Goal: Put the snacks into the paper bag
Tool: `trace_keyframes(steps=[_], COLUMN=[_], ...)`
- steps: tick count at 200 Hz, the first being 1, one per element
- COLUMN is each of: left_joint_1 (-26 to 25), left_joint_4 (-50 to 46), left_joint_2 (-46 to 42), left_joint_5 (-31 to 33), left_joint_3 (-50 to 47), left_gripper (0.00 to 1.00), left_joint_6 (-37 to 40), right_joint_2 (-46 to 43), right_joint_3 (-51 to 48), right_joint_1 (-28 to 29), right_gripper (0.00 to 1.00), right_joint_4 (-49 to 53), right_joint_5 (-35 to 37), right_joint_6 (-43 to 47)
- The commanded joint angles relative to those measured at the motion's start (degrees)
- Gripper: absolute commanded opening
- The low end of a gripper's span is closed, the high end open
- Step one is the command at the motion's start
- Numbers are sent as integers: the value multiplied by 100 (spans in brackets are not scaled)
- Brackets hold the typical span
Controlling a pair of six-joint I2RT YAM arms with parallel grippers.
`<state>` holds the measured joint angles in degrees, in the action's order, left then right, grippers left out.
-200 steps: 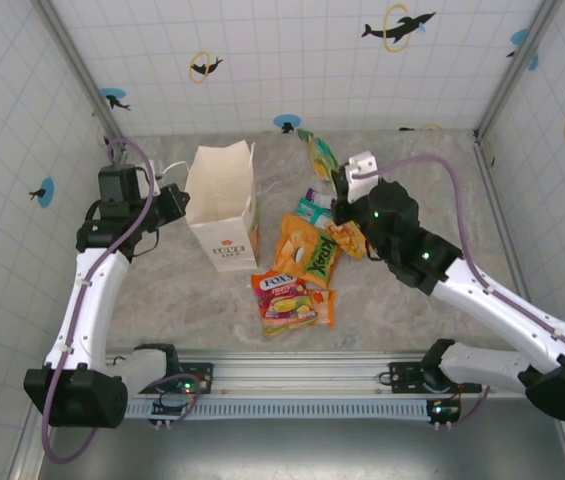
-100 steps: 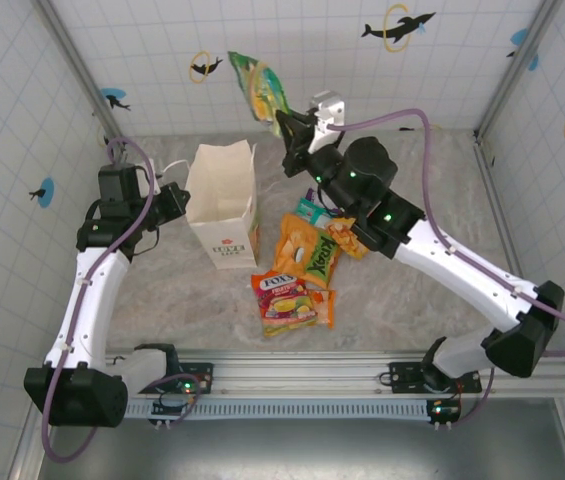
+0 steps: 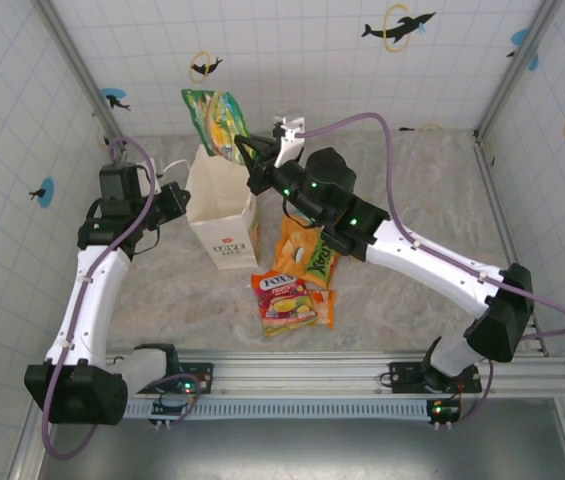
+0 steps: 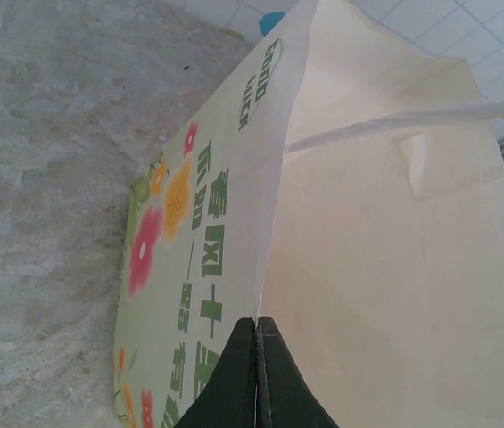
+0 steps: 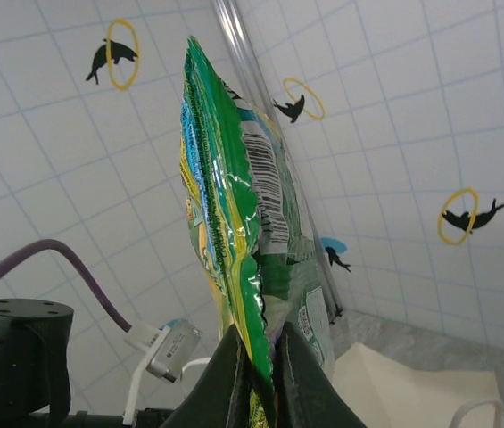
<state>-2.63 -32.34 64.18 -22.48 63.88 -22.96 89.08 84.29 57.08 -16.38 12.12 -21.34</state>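
Cream paper bag (image 3: 224,215) stands upright on the tabletop (image 3: 412,200). The left fingers (image 4: 254,337) are clamped flat on its left rim, likely to steady it and keep the mouth open. Above the bag's far rim hangs a green packet (image 3: 214,120), gripped by its lower edge in the right fingers (image 3: 245,152), ready to drop in. Right of the bag, the other snacks (image 3: 297,285) lie in a loose pile.

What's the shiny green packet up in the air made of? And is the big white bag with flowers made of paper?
The green packet looks like thin plastic or foil film. It is glossy and crinkled, with bright glints and a jagged crimped edge. The white bag looks like matte paper, probably. It has no shine, sharp fold creases and flat printed flowers.
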Motion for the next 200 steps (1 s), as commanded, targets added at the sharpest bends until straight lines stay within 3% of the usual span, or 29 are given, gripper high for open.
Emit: trace_keyframes(steps=[1, 75, 154, 200], left_joint_1=[-44, -48, -44, -45], left_joint_4=[127, 131, 170, 249], left_joint_2=[43, -59, -118, -98], left_joint_5=[-69, -77, -49, -97], left_joint_3=[60, -31, -181, -282], left_gripper=[5, 34, 34, 30], left_joint_6=[-102, -129, -166, -199], right_joint_2=[62, 240, 255, 348], right_joint_3=[-98, -304, -415, -245], right_joint_1=[95, 216, 251, 260], right_gripper=[0, 0, 0, 33], right_joint_4=[-219, 133, 280, 443], right_joint_5=[349, 678, 647, 608], right_joint_6=[-337, -692, -1010, -1087])
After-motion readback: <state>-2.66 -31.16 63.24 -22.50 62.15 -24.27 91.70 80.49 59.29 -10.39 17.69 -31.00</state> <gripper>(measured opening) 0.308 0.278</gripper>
